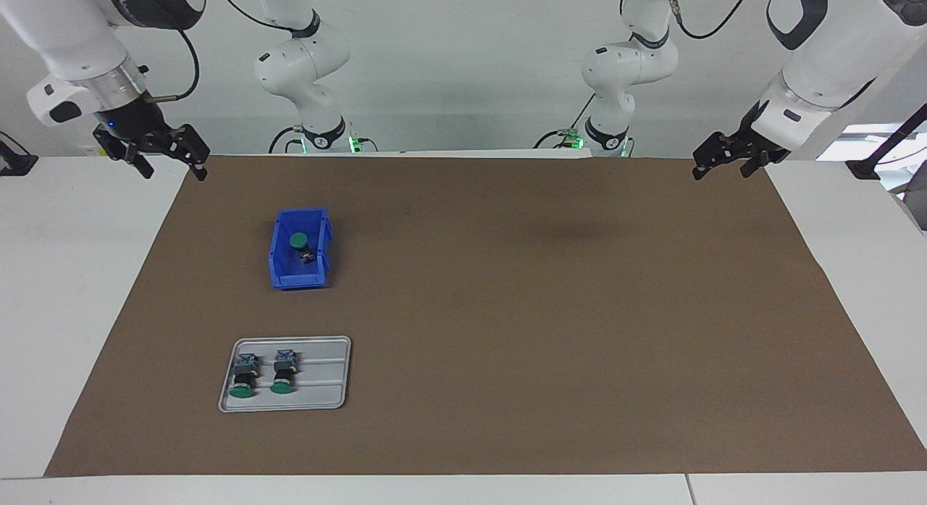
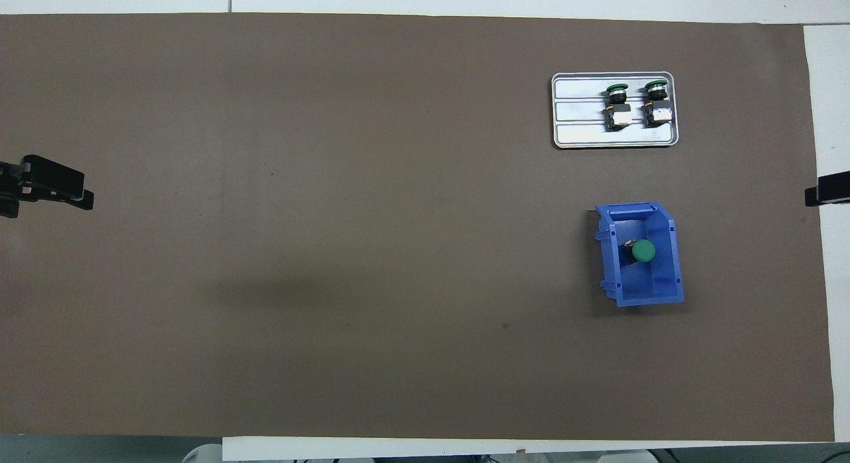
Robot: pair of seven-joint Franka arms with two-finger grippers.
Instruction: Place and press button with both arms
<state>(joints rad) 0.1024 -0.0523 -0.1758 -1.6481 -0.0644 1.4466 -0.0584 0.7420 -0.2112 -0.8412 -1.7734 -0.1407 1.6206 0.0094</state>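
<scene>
Brown mat (image 1: 507, 309); bin (image 1: 279, 269) holds button (image 1: 298, 241).

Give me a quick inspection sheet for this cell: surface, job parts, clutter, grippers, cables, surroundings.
Surface: brown mat over a white table; a faint shadow patch on the mat.
Job's things: one button in the blue bin, green cap up; two buttons lying side by side on the grey tray, farther from the robots than the bin. All toward the right arm's end of the table.
Clutter: nothing seen.
Grippers: right gripper and left gripper hang raised by the middle of the mat's two short ends, holding nothing; both arms wait.
Cables: black cables along the arms and at the bases.
Surroundings: white wall, green lights at the bases.
</scene>
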